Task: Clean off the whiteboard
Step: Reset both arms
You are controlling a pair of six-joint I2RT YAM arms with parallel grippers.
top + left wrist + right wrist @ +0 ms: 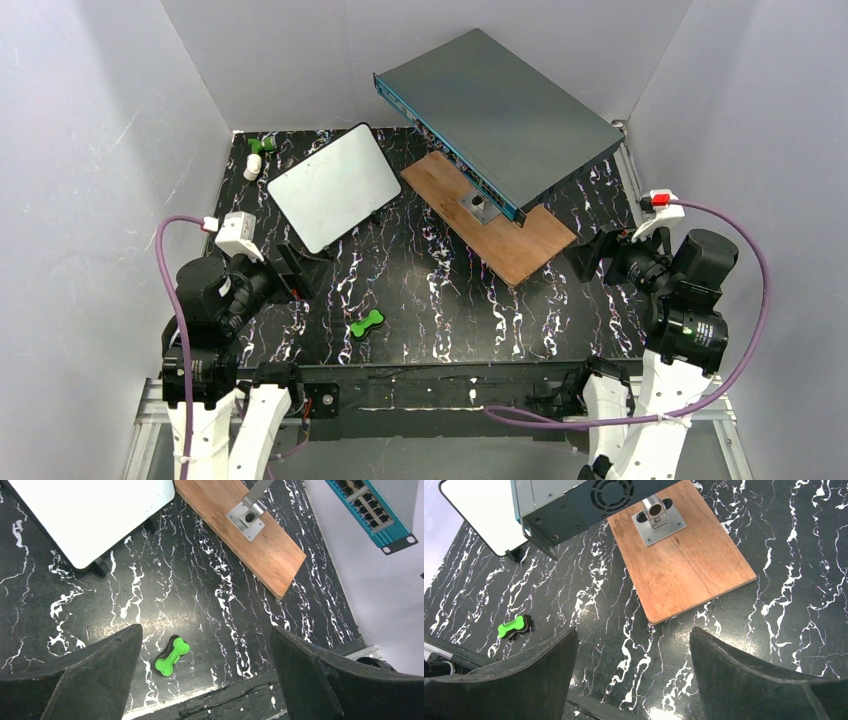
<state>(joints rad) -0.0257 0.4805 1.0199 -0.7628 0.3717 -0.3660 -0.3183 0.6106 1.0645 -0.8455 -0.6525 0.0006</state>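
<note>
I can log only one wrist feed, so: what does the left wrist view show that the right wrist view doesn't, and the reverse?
Only left wrist: the teal box's port-lined front. Only right wrist: that box's fan grille. Both: part of the blank whiteboard, the green bone-shaped block, the wooden plank with its metal bracket, the marbled table, and an open pincer of its own, the left pincer or the right pincer.

The whiteboard runs off the top edge of the left wrist view. In the right wrist view the grey-teal box covers part of it and is itself cut by the top edge. From above, the box hides the far edge of the wooden plank. The white and green bits at the counter's far left corner are too small to identify.
</note>
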